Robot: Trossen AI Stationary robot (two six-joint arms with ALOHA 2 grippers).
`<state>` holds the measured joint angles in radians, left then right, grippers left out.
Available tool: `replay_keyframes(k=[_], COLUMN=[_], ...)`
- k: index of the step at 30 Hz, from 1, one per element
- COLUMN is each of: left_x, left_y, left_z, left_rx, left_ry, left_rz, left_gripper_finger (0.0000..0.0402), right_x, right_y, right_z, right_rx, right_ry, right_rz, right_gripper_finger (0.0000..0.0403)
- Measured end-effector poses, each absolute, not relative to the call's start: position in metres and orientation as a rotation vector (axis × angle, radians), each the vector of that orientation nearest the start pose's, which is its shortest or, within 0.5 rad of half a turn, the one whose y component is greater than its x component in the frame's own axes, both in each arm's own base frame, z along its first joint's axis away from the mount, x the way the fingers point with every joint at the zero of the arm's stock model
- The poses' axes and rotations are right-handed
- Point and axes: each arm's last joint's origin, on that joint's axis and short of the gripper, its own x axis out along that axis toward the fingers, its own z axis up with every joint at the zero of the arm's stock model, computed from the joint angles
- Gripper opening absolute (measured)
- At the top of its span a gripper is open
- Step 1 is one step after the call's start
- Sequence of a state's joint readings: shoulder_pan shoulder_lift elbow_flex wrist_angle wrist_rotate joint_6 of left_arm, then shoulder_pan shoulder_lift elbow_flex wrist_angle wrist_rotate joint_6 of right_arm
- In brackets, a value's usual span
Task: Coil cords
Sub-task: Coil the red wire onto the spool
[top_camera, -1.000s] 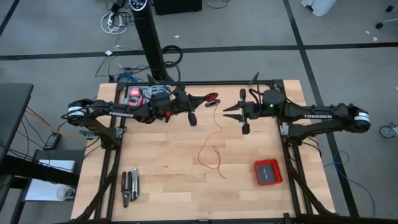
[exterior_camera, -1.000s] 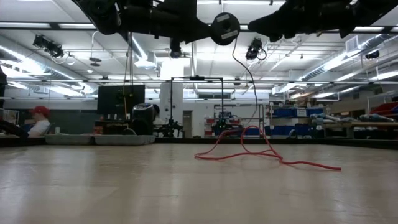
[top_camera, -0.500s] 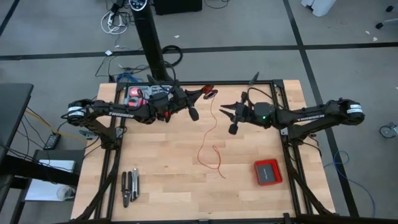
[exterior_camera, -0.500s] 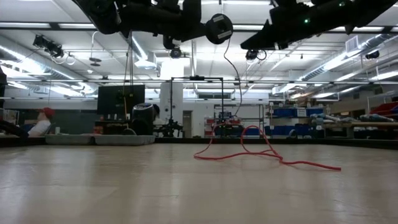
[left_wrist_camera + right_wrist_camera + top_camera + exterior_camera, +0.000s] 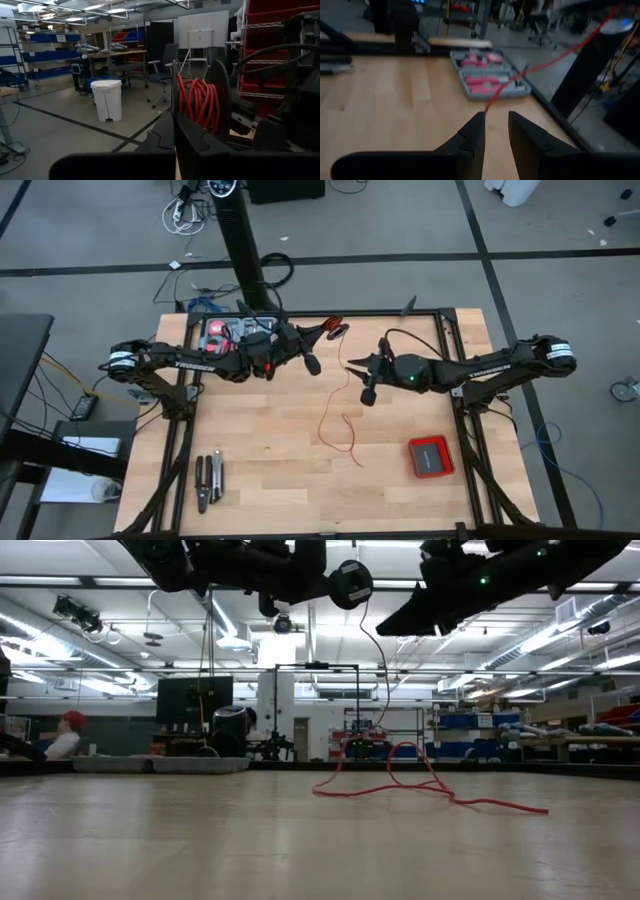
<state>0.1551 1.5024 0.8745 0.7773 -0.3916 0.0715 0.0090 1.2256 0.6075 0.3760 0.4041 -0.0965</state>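
Part of the thin red wire (image 5: 342,416) is wound on the small black spool (image 5: 200,102), clamped in the left gripper (image 5: 330,331). The rest lies loose on the wooden worktop (image 5: 270,440). The right gripper (image 5: 356,365), fingers slightly apart, is just short of the strand.

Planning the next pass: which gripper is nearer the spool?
Left. The left gripper holds the spool above the table; the right gripper is apart from it, at the hanging red wire.

On the desk (image 5: 250,440), the wire (image 5: 340,430) lies at centre; the box (image 5: 431,456) at four o'clock, the pliers (image 5: 208,481) at seven, the toolkit (image 5: 228,333) at eleven.
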Motion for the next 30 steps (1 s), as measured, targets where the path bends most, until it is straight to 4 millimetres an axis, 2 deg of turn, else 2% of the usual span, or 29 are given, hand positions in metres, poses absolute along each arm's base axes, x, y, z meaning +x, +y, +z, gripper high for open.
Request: replay_keyframes(k=[8, 21, 30], left_x=[0.323, 0.324, 0.324], left_y=[0.062, 0.058, 0.057], left_z=[0.285, 0.286, 0.286], left_rx=[0.053, 0.051, 0.052], left_ry=[-0.128, -0.136, -0.135], left_rz=[0.55, 0.536, 0.535], left_gripper_finger=[0.0, 0.0, 0.0], right_x=[0.256, 0.263, 0.265], right_y=[-0.004, -0.003, -0.003], right_z=[0.229, 0.216, 0.213], right_rx=[-0.081, -0.078, -0.1], right_ry=[0.311, 0.352, 0.369], right_rz=[-0.363, -0.364, -0.364], right_gripper_finger=[0.0098, 0.0095, 0.0054])
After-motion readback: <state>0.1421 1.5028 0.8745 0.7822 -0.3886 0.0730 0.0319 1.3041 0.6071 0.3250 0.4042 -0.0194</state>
